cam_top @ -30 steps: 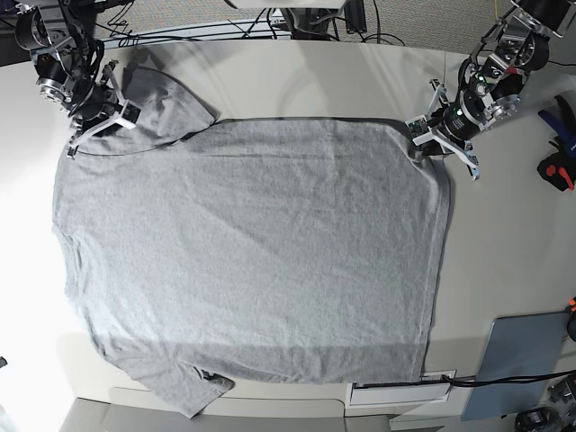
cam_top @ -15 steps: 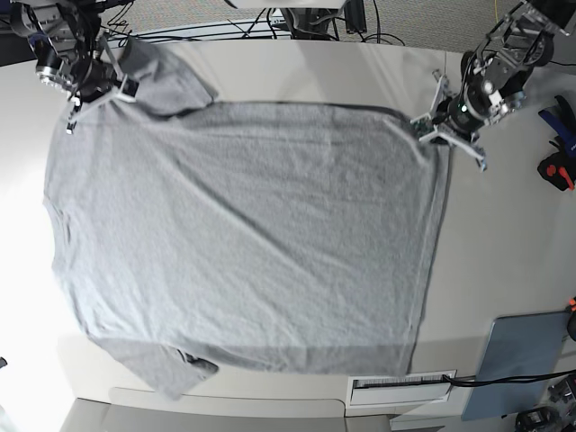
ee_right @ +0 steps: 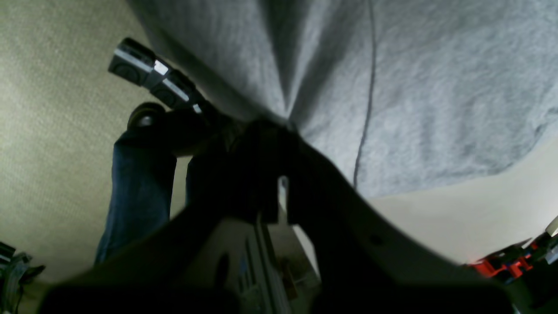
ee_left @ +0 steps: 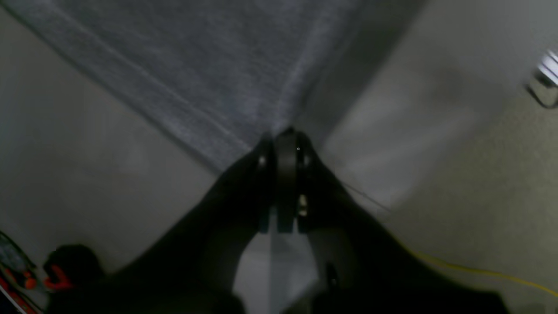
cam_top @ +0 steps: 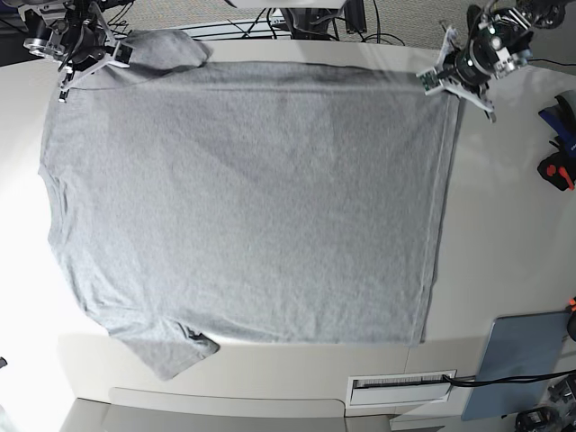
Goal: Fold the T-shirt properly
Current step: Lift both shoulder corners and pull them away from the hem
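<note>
- Gripping the T-shirt [cam_top: 243, 198] at the far left corner of the base view, the right pincer [cam_top: 90, 56] is closed on the cloth beside the far sleeve [cam_top: 166, 47]; the right wrist view shows the dark fingers [ee_right: 266, 144] pinched together on a gathered bit of grey fabric.
- Next to that, the grey shirt lies spread flat, plain side up, across most of the pale worktop [cam_top: 513, 234], its far edge drawn straight between the two arms.
- At the near left, the other short sleeve [cam_top: 166, 351] reaches toward the front edge of the worktop, with a small dark fold at its inner corner.
- Along the right side, the hem [cam_top: 441, 216] runs as a straight band from the far corner down to the near one.
- At the far right corner, the left pincer [cam_top: 454, 76] is closed on the shirt's hem corner; in the left wrist view its fingers [ee_left: 285, 152] press together right where two edges of the cloth meet.
- Farther right, well apart from the shirt, a red and black tool [cam_top: 556, 171] lies on the worktop near the edge of the view.
- At the near right, a blue-grey flat panel [cam_top: 517, 360] sits just past the worktop's corner.
</note>
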You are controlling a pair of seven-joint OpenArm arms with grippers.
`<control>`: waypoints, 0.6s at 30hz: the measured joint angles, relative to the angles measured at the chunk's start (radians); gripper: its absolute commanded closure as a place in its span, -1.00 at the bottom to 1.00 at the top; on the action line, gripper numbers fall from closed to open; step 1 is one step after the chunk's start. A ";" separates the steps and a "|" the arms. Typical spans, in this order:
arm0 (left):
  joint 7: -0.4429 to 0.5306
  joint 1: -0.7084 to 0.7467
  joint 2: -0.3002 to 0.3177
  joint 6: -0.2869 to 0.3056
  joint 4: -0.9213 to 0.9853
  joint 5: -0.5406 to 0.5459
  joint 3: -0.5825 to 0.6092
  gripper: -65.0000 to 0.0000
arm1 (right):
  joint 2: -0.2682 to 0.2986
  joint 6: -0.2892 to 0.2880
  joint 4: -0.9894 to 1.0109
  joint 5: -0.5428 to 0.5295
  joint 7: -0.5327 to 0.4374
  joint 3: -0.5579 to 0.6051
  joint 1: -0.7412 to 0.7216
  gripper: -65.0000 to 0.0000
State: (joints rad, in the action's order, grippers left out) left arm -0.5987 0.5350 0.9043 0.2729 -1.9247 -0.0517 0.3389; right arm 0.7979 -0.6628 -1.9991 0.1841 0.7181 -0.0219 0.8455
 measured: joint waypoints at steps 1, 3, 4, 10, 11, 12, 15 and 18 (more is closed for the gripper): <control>-0.009 0.008 0.000 0.000 -0.007 0.000 0.000 1.00 | 0.000 0.000 0.000 0.000 0.000 0.000 0.000 1.00; -0.011 0.020 0.003 0.000 -0.013 0.000 0.000 1.00 | 0.000 0.000 -0.003 0.000 0.000 0.000 0.000 1.00; -0.011 0.024 0.002 0.000 -0.013 -0.001 0.000 1.00 | 0.000 0.000 -0.003 0.000 0.000 -0.001 0.000 1.00; -0.019 0.042 0.002 -0.023 -0.017 -0.003 -0.001 1.00 | 0.001 0.004 -0.004 -0.002 0.011 -0.003 0.031 1.00; -0.018 0.047 0.002 -0.023 -0.019 -0.003 -0.001 1.00 | 0.001 0.004 -0.004 -0.003 0.014 -0.003 0.039 1.00; -0.018 0.049 0.002 -0.023 -0.019 -0.004 -0.001 1.00 | 0.000 0.004 -0.004 -0.003 0.014 -0.002 0.049 1.00; -0.021 0.052 0.003 -0.023 -0.019 -0.004 -0.001 1.00 | 0.000 0.004 -0.004 -0.003 0.015 -0.002 0.065 1.00; -0.022 0.052 0.003 -0.023 -0.020 -0.004 -0.001 1.00 | 0.000 0.004 -0.004 -0.002 0.023 -0.002 0.066 1.00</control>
State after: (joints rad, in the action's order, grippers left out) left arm -0.6209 0.5873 0.9070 0.2504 -1.9446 -0.0555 0.3378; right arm 0.7975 -0.6590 -2.0033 0.1818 0.7406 -0.0242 0.9112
